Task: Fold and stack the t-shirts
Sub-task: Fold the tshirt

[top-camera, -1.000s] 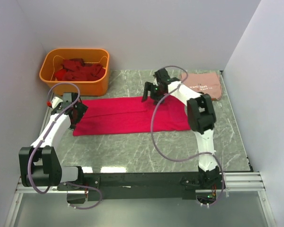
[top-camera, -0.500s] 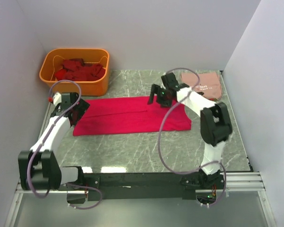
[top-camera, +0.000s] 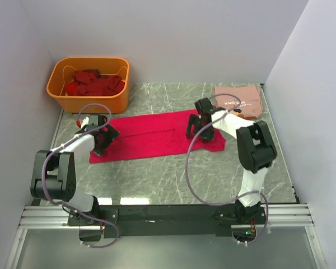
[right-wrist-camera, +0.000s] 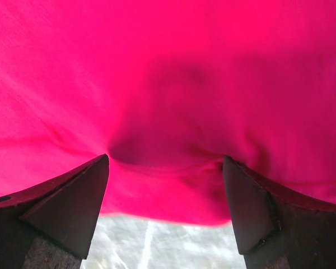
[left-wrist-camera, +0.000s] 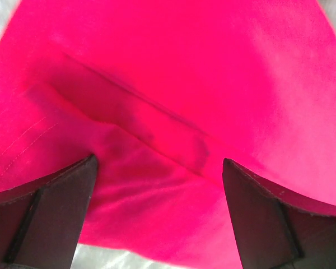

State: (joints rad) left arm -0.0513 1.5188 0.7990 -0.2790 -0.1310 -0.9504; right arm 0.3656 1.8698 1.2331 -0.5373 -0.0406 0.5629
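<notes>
A bright crimson-pink t-shirt (top-camera: 151, 137) lies spread as a long band across the middle of the table. My left gripper (top-camera: 103, 140) stands open low over its left end. In the left wrist view, both fingers (left-wrist-camera: 45, 216) straddle the cloth (left-wrist-camera: 173, 84) close to its near edge. My right gripper (top-camera: 200, 128) is open over the right end, and its fingertips (right-wrist-camera: 266, 210) press a small pucker into the shirt (right-wrist-camera: 168, 67) by the hem. A folded salmon-pink t-shirt (top-camera: 239, 102) rests at the back right. Dark red t-shirts (top-camera: 95, 83) fill the tub.
The orange plastic tub (top-camera: 115, 102) stands at the back left corner. White walls close in the left, back and right sides. Grey marble tabletop (top-camera: 173, 179) shows in front of the crimson shirt, and the metal base rail (top-camera: 168, 213) runs along the near edge.
Both grippers have come down onto the crimson shirt: the left one swung right and nearer onto the left end, the right one moved right and nearer to the right end. The shirt's right part has shifted slightly.
</notes>
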